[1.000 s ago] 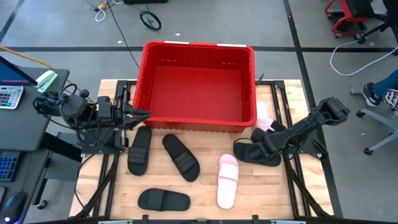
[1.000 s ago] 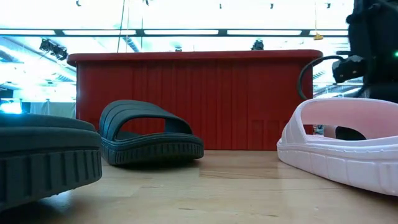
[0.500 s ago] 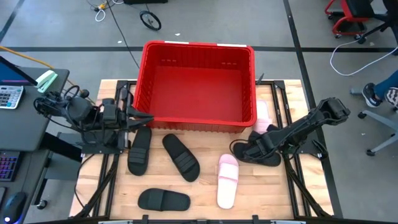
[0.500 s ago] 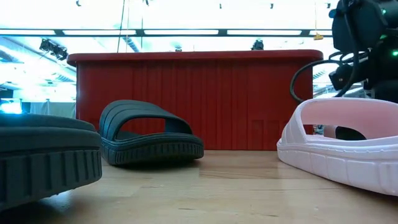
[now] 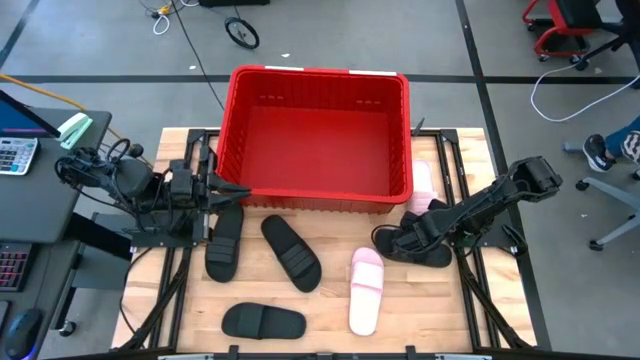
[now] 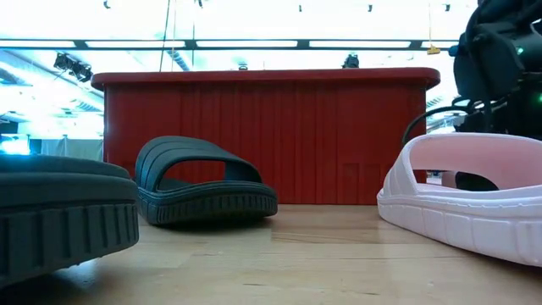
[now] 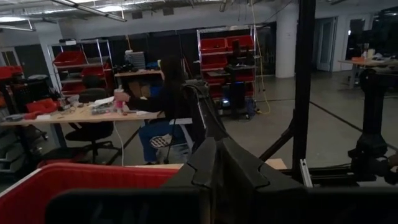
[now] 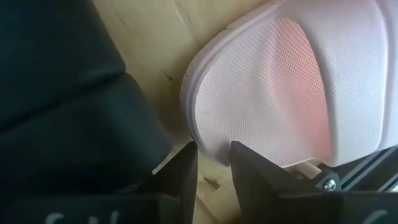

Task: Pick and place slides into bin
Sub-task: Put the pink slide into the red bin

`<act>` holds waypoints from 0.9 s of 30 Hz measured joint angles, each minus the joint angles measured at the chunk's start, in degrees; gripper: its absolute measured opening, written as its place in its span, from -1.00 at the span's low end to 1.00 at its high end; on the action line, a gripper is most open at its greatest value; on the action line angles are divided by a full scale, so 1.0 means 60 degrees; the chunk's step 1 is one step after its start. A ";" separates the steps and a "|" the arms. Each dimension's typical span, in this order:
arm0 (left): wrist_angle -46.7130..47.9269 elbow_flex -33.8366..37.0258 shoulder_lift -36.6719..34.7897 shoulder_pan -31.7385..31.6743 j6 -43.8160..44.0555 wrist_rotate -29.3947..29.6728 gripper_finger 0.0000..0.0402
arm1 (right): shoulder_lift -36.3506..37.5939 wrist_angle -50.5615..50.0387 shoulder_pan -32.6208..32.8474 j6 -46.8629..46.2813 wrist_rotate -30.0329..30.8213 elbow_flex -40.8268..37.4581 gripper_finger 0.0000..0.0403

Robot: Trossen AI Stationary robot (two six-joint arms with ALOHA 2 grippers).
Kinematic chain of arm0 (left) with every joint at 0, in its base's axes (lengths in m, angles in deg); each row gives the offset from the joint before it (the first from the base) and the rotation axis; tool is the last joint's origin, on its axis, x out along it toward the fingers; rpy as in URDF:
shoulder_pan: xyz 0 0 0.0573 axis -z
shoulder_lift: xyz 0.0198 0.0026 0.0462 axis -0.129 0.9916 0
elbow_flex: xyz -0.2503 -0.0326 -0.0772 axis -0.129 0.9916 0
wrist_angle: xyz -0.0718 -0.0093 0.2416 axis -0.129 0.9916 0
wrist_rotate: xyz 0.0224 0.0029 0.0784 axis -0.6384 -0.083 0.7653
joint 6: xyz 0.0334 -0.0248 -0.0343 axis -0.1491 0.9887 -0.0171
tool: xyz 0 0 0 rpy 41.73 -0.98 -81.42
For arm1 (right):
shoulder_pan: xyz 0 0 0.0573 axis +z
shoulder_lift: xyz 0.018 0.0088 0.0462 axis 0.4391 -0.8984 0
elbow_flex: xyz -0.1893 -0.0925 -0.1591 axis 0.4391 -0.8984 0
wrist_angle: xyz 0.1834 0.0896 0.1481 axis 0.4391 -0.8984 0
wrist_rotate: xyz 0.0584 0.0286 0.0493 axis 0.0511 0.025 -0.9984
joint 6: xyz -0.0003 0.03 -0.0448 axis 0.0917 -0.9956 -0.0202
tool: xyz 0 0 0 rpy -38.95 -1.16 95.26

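I'm looking from the near table edge outward. Nearest me, a black slide (image 5: pixel 263 321) is lying at about seven o'clock, with a pink slide (image 5: pixel 366 290) at five o'clock. Further in, two more black slides (image 5: pixel 291 252) are resting side by side (image 5: pixel 225 241) just short of the bin (image 5: pixel 318 80), which is sitting at twelve o'clock with nothing visible inside.

At three o'clock my right gripper (image 5: pixel 400 240) is hanging low over a fourth black slide (image 5: pixel 432 253); its wrist camera is showing narrowly parted fingers (image 8: pixel 181 174) just above the wood, gripping nothing, a pale pink sole (image 8: pixel 273 87) just past the tips. The second pink slide (image 5: pixel 423 187) is lying against the bin's right wall.

At nine o'clock my left gripper (image 5: pixel 232 189) is waiting, jaws pressed together and empty, beside the bin's left corner.
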 joint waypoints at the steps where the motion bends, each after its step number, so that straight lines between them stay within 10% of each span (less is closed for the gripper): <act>1: 0.0000 0.0000 -0.0003 0.0000 0.0003 0.0000 -0.86 | 0.0000 0.0110 -0.0042 0.0099 -0.0005 -0.0009 -0.48; 11: -0.0002 0.0000 -0.0003 0.0000 0.0011 0.0000 -0.83 | 0.0137 0.0710 -0.0475 0.0313 -0.0457 -0.0234 -0.93; 27: -0.0001 -0.0004 -0.0003 0.0000 0.0306 -0.0004 -0.86 | 0.1660 -0.1999 -0.0432 -0.0574 -0.0681 0.2439 -0.99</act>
